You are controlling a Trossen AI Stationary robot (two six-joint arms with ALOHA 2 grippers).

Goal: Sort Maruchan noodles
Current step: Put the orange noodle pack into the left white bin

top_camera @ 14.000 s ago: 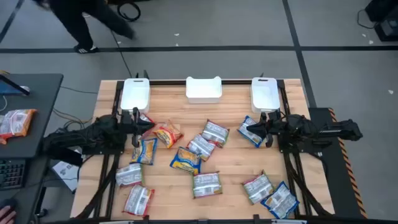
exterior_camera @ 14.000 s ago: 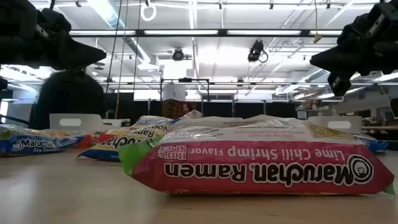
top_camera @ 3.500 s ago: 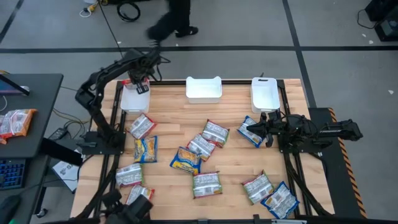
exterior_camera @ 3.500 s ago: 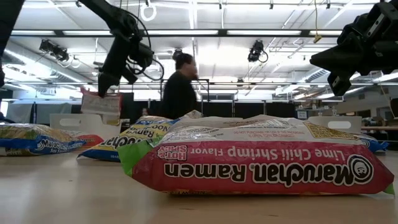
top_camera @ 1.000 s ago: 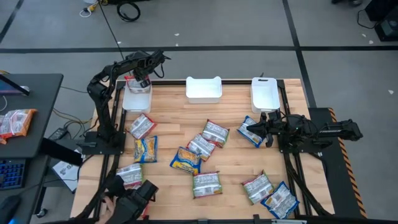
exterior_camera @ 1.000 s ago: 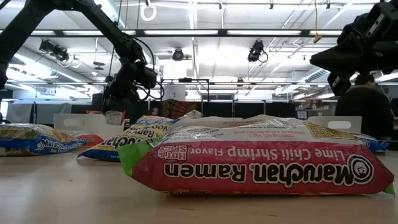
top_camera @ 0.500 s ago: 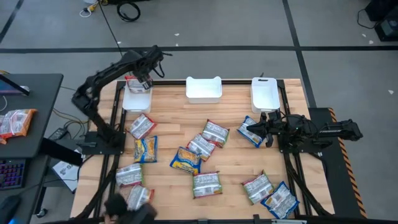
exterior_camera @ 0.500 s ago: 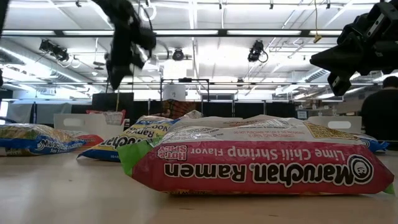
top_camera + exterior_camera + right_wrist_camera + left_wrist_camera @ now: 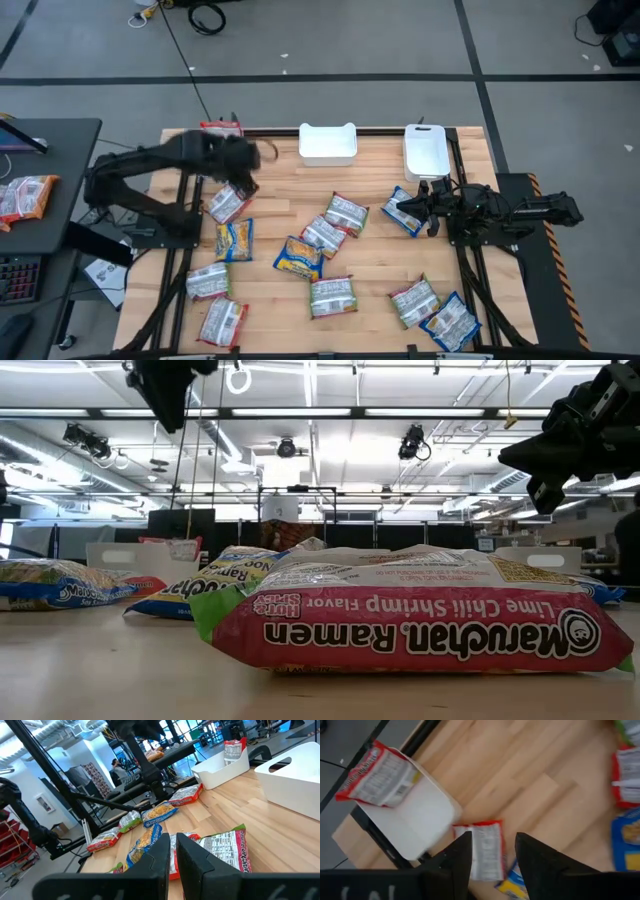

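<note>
left gripper [image 9: 492, 851] hanging at upper left of high view, fingers half apart, holding nothing | red packet [image 9: 220, 128] leaning over left bin [image 9: 427, 817] rim, risking sliding out | other Maruchan noodles [image 9: 322, 236] lying scattered mid-bench [image 9: 370, 200], open room between | right gripper [image 9: 172, 851] waiting right, fingers narrow, empty

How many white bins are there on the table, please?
3, along the far edge: left bin partly hidden under the left arm, middle bin, right bin.
</note>
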